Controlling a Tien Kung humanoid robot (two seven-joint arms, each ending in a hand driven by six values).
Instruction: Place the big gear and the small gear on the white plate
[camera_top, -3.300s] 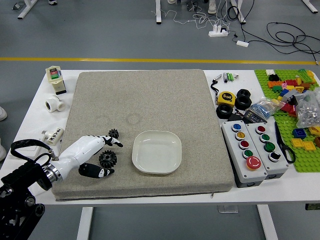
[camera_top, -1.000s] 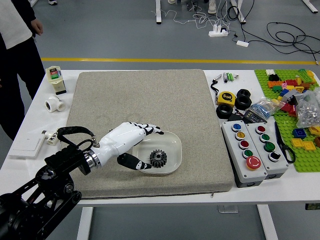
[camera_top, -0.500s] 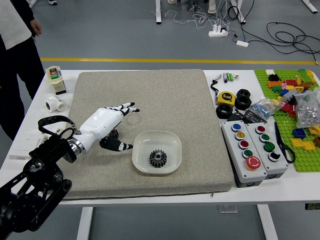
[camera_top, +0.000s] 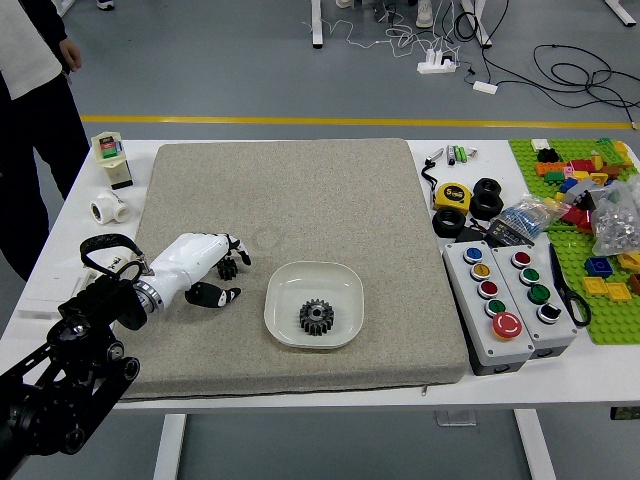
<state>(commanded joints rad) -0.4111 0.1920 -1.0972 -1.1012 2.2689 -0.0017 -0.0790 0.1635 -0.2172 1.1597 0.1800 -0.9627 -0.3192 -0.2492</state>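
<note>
Half complete, by judgement: note big gear (camera_top: 316, 317) inside white plate (camera_top: 287, 292), right of left hand (camera_top: 188, 262), and small gear (camera_top: 227, 268) on grey mat (camera_top: 310, 205), between fingers and thumb. Record left hand as part-open, apparently gripping nothing, without determinable contact, and person's hand (camera_top: 71, 54) hanging ahead and left of it. Advise centring small gear between thumb and fingertips, closing evenly to prevent skidding, then lifting above plate height and releasing beside, not onto, big gear.

Your dark big gear (camera_top: 316, 317) lies flat on the squarish white plate (camera_top: 286, 288); your dark small gear (camera_top: 227, 268) sits left, on the mat (camera_top: 330, 200).
</note>
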